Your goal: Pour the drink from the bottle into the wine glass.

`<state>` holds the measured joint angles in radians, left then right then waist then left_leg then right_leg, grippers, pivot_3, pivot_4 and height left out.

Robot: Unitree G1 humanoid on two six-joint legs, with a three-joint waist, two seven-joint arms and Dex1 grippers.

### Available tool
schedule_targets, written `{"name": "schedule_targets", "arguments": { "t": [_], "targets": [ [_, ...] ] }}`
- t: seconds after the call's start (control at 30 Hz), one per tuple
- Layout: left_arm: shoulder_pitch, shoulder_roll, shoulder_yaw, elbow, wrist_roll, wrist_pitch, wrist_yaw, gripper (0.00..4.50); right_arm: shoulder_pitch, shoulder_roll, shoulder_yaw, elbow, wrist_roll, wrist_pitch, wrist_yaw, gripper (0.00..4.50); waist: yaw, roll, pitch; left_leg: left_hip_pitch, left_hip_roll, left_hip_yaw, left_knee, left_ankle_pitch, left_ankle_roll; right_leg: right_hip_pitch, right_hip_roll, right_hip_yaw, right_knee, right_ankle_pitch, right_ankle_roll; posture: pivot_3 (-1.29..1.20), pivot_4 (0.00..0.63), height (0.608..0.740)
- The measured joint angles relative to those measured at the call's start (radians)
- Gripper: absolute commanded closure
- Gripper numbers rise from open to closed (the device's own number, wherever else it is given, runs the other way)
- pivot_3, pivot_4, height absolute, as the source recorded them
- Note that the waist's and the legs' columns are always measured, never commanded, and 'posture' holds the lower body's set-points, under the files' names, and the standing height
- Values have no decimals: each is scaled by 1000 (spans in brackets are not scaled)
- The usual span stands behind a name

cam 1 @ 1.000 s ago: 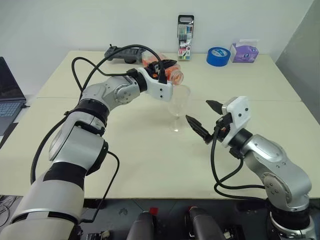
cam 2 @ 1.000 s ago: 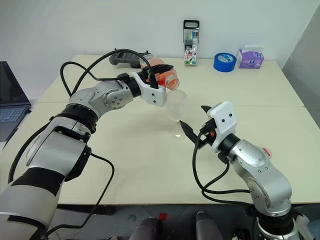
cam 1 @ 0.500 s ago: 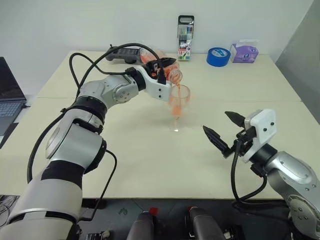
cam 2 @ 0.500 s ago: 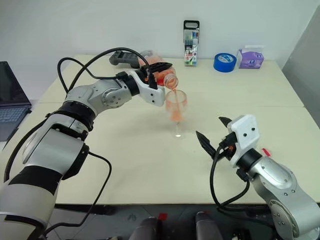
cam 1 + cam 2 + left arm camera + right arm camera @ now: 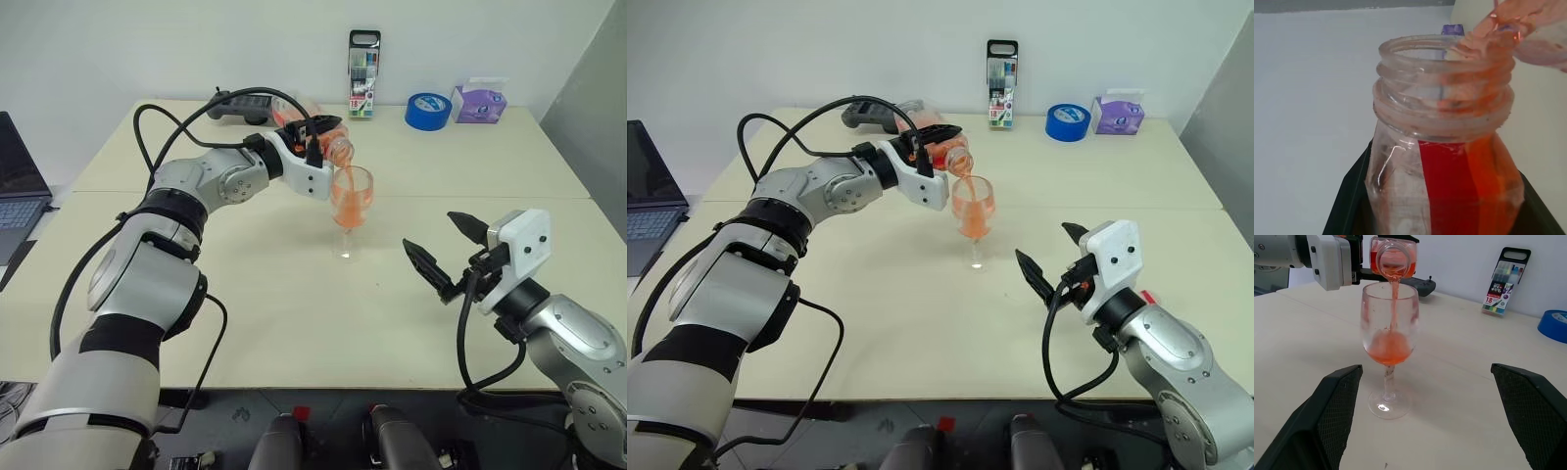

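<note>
Firmly gripped bottle [image 5: 331,144] (left tool [image 5: 315,130])

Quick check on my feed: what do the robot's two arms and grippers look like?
Both arms are silver-grey metal with black joint bands and a white boxy wrist housing. Loose black cables loop along each arm. The left gripper and right gripper each have two black pointed fingers with textured pads.
</note>
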<state>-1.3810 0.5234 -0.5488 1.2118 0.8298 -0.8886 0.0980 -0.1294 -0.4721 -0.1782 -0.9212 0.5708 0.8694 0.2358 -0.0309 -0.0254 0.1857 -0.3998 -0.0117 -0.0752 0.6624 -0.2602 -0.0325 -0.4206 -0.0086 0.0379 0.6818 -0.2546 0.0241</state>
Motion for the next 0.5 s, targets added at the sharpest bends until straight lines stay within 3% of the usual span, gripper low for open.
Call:
{"name": "schedule_targets", "arguments": {
  "t": [0.5],
  "targets": [
    [-12, 1, -34, 1, 40, -8, 63, 2787, -73, -51, 44, 0, -9, -6, -12, 0, 0, 0, 0, 0, 0, 0, 0, 0, 0, 0, 0, 0, 0, 0, 0, 0, 150, 740]
  ]
}}
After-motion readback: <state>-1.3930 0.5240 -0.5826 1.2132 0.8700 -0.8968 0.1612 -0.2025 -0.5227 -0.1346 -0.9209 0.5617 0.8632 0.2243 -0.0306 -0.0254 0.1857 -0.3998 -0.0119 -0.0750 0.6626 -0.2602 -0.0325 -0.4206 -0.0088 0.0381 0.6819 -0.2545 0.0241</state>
